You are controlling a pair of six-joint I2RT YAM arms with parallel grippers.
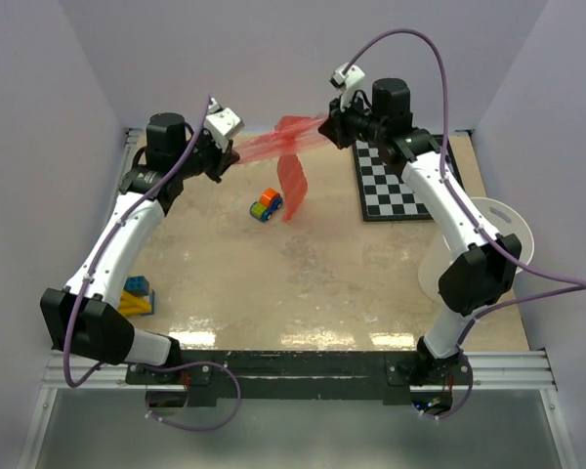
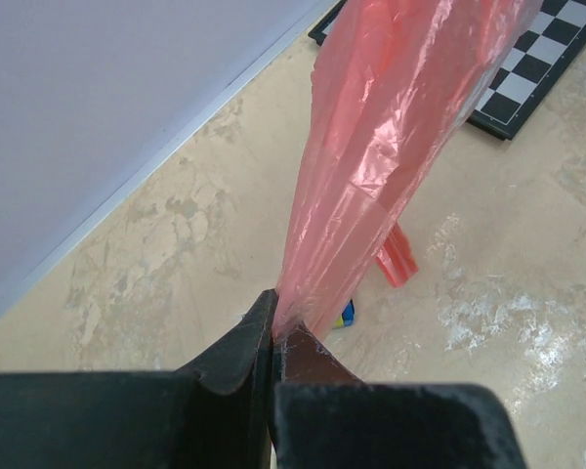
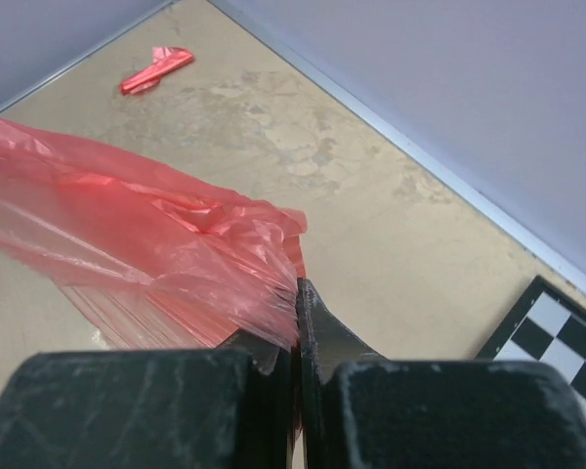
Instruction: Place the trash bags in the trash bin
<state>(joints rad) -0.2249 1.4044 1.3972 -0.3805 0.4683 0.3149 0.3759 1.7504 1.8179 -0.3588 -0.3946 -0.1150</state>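
Observation:
The trash bag is thin, crinkly red-pink film stretched in the air between my two grippers at the back of the table, with a strip hanging down toward the table. My left gripper is shut on its left end; the left wrist view shows the film pinched at the fingertips. My right gripper is shut on its right end, as the right wrist view shows, with the film bunched beside it. The trash bin, a white bucket, stands upright at the right, partly behind my right arm.
A small multicoloured toy car sits under the hanging strip. A black-and-white checkerboard lies at the back right. Yellow and blue blocks sit at the left edge. A small solid red piece lies near the back wall.

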